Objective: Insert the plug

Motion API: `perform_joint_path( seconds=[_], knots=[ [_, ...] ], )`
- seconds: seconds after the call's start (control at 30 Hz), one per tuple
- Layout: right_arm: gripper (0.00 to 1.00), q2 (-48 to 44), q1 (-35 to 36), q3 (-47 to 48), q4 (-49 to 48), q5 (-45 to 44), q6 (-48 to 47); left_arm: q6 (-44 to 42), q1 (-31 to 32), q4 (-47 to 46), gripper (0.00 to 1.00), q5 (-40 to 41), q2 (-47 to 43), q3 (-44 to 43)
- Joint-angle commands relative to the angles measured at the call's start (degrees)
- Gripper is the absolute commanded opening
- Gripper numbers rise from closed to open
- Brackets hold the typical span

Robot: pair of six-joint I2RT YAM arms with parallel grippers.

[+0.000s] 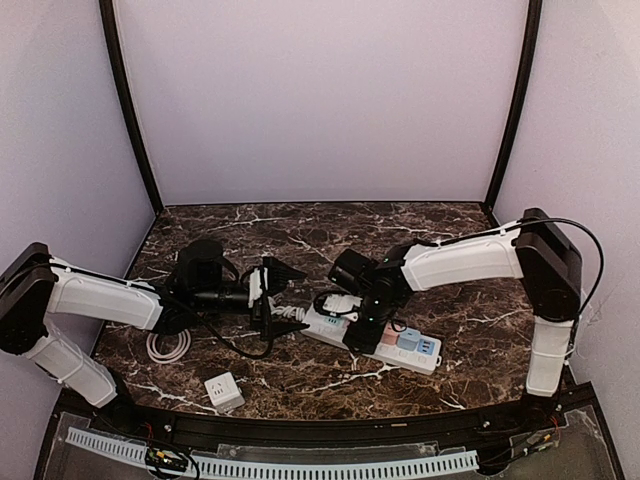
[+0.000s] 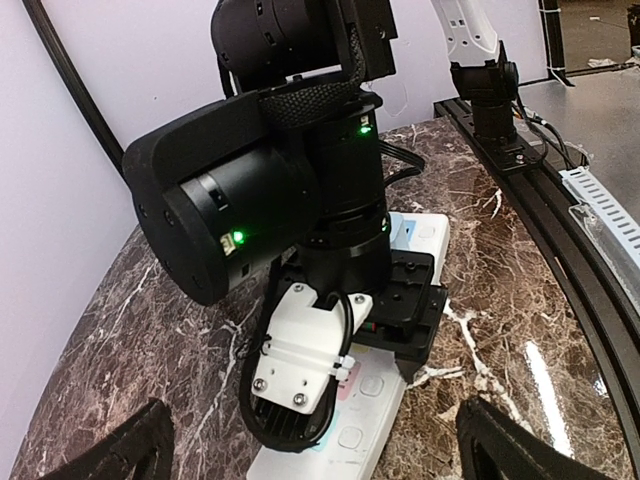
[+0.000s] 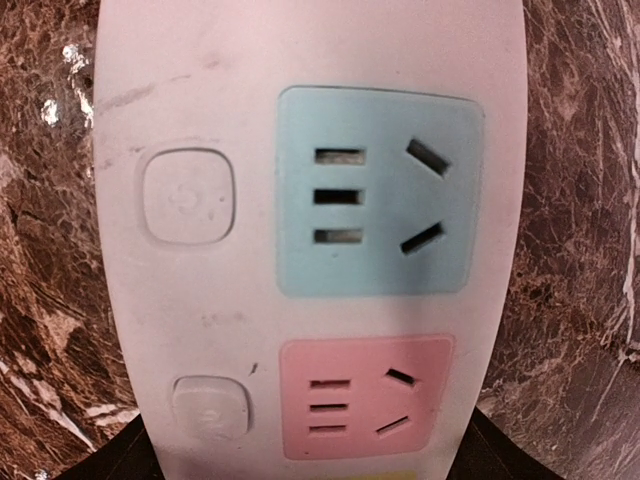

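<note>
The white power strip (image 1: 405,350) lies right of centre, and it fills the right wrist view with a blue socket (image 3: 375,190) and a pink socket (image 3: 365,400). My right gripper (image 1: 358,335) reaches down over the strip's left part. Its dark fingers (image 3: 505,450) stand wide apart beside both long edges, so the right gripper (image 3: 315,455) is open over the strip. A small white plug (image 1: 223,391) rests on the table near the front edge, apart from both grippers. My left gripper (image 1: 288,298) is open and holds nothing, facing the strip's end (image 2: 375,425).
A coil of white cable (image 1: 168,345) lies under the left arm. A black cable loops across the table (image 1: 240,345) between the arms. A black rail (image 2: 560,250) and a white slotted duct (image 1: 300,465) run along the near edge.
</note>
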State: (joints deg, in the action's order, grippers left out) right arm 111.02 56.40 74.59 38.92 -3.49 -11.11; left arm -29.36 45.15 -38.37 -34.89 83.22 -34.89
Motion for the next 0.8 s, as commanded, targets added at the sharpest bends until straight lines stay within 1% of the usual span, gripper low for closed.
perform_joint_path(
  seconds=[0.0,0.1,0.13,0.17,0.27,0.43,0.5,0.63,0.73,0.77],
  knots=[
    [0.8,1.8,1.1,-2.7,-10.0,-1.7,2.7,0.1,-0.4,1.1,0.98,-1.1,0.0,-0.7],
    [0.9,2.0,1.6,-3.5,-10.7,-2.1,3.5,0.3,-0.3,1.1,0.98,-1.3,0.2,-0.9],
    [0.97,1.6,1.7,-3.7,-11.1,-2.5,3.8,0.3,-0.3,1.1,0.98,-1.2,0.4,-0.9],
    [0.98,1.1,1.8,-4.0,-11.7,-2.9,4.1,0.3,-0.3,1.3,0.98,-1.1,0.5,-1.0],
    [0.99,-1.3,1.8,-4.6,-12.9,-2.6,4.6,0.8,-0.4,1.1,0.98,-0.6,0.6,-1.0],
    [0.99,-6.7,2.0,-4.6,-14.0,-1.2,5.8,4.0,-0.3,-0.2,0.99,-0.5,-0.8,-0.4],
    [0.99,-8.6,2.1,-4.9,-14.7,-0.1,6.2,6.5,-0.4,-1.7,0.99,0.7,-1.3,0.3],
    [0.99,-11.1,2.1,-5.1,-15.4,1.3,6.8,11.5,-0.3,-0.9,0.99,4.7,-2.3,1.3],
    [0.99,-12.6,2.2,-5.0,-16.3,-1.6,7.9,15.8,-0.1,-0.1,0.99,9.0,-4.6,2.7],
    [0.99,-13.0,2.2,-4.8,-16.6,-3.5,8.8,18.2,0.0,1.5,0.99,10.0,-5.3,2.9]
  ],
)
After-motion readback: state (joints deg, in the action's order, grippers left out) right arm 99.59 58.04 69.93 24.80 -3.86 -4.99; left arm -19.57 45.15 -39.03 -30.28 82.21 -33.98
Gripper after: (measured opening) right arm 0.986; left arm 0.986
